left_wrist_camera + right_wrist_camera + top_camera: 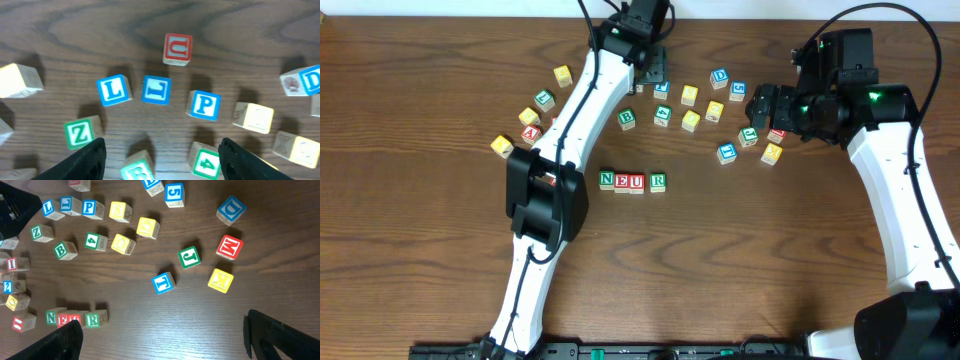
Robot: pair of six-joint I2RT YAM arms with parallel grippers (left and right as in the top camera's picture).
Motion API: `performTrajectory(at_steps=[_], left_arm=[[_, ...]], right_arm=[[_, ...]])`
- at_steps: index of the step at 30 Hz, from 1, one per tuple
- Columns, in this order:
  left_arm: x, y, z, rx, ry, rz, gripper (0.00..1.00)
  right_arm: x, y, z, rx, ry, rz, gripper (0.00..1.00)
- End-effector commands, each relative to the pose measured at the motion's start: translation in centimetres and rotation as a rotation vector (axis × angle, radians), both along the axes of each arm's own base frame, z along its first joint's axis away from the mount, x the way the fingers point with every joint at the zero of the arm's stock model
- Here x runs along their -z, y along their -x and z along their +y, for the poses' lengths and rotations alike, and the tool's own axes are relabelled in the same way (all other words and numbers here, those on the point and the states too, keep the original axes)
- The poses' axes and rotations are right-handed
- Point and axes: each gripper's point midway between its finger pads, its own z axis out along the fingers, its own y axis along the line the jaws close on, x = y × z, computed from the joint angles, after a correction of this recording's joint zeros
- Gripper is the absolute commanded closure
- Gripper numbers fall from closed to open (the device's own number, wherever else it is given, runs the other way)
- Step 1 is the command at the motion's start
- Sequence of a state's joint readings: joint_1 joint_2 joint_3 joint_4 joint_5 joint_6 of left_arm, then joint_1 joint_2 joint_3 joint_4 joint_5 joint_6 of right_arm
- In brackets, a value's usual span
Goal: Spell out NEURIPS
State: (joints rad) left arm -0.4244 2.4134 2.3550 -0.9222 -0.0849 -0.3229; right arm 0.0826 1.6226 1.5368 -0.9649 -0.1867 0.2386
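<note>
The row N E U R [632, 181] lies at the table's middle and shows in the right wrist view [75, 318]. My left gripper [653, 72] is open and empty [162, 160], hovering over the far block cluster. Ahead of its fingers lie a blue P block [205, 105], a blue L [114, 90], a red U [178, 49], a green B [137, 170] and a green 4 [206, 162]. My right gripper [760, 105] is open and empty [165, 337] above bare wood. The right wrist view shows the P [89, 207] and a red I block [11, 264]. I see no S.
Loose blocks lie around the right gripper: blue T [163, 282], green J [190, 257], red M [230, 247], yellow K [220, 280], blue D [231, 209]. Several more blocks sit at the far left [532, 118]. The left arm [545, 190] stretches across the table's left half.
</note>
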Motion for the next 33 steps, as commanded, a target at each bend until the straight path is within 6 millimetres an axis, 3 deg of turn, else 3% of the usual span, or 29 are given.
performTrajectory(at_steps=[1,13,33], left_arm=[[-0.6,-0.2,-0.3,-0.048,0.027,-0.014,0.3],[-0.5,0.9,-2.6,0.035,0.002,-0.013,0.34],[0.8,3.2,-1.5,0.065,-0.058,0.091,0.34]], right_arm=[[-0.6,-0.3,0.2,0.002,-0.004,-0.015,0.01],[-0.6,-0.2,0.2,0.002,-0.004,-0.015,0.01],[-0.6,-0.3,0.2,0.002,-0.004,-0.015,0.01]])
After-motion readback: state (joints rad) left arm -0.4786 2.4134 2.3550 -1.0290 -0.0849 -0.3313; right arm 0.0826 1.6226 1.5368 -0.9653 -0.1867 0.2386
